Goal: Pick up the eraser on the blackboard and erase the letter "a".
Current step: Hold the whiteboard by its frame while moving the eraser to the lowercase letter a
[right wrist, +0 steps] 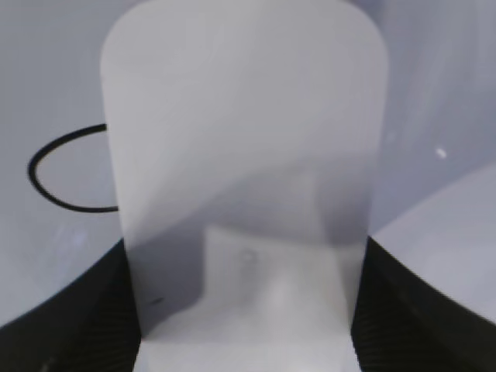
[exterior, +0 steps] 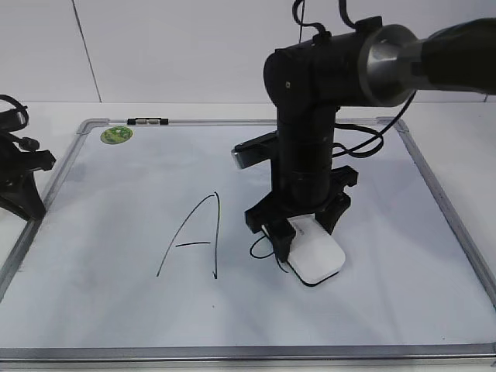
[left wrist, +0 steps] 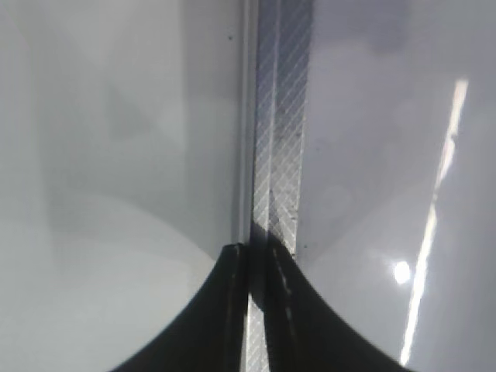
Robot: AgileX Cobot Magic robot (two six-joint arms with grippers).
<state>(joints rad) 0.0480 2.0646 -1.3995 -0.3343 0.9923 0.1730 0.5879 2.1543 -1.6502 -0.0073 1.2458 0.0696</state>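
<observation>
The white eraser (exterior: 319, 256) lies flat on the blackboard (exterior: 116, 201), right of centre. My right gripper (exterior: 302, 232) is shut on it from above. In the right wrist view the eraser (right wrist: 240, 155) fills the space between the black fingers of the right gripper (right wrist: 244, 260). The letter "a" (exterior: 260, 249) shows as a black loop sticking out from the eraser's left side. It also shows in the right wrist view (right wrist: 58, 199), and its right part is hidden under the eraser. My left gripper (exterior: 19, 182) is shut and empty at the board's left edge.
A tall capital "A" (exterior: 198, 236) is drawn left of the eraser. A green sticker (exterior: 116, 134) and a small black-and-white clip (exterior: 147, 121) sit at the board's top left. The grey frame (left wrist: 279, 116) runs under my left gripper (left wrist: 260, 252).
</observation>
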